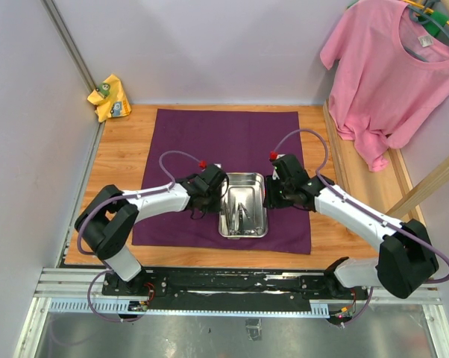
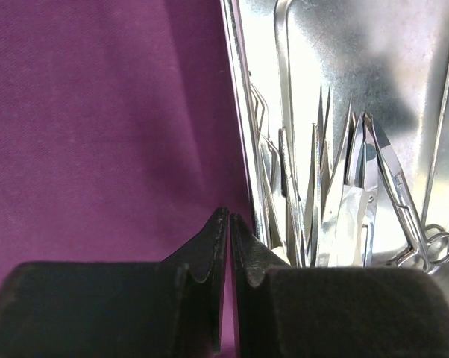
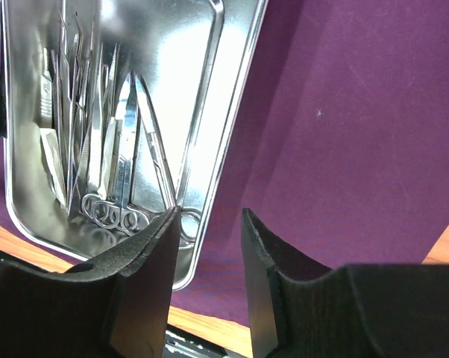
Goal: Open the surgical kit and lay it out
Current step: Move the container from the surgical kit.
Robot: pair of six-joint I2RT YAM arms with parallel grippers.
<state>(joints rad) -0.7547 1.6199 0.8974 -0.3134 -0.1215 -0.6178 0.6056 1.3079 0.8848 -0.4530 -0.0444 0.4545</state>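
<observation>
Left gripper (image 2: 230,222): jaws nearly together, empty, beside the tray's left rim.
Steel tray (image 1: 245,183): front-centre of the spread purple cloth (image 1: 224,134), instruments (image 2: 321,194) inside.
Right gripper (image 3: 209,216): jaws apart at the right rim.
Risk: a one-sided nudge could skid the tray and spill the instruments.

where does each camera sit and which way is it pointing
Top external: above and behind the arms, looking down on the table; both arms and their bases show.
Left wrist: on the left arm, looking past the shut left gripper at the purple cloth and the steel tray's edge.
Right wrist: on the right arm, looking past the open right gripper at the tray's opposite edge.
Shared: both wrist views show the metal instruments in the tray.
</observation>
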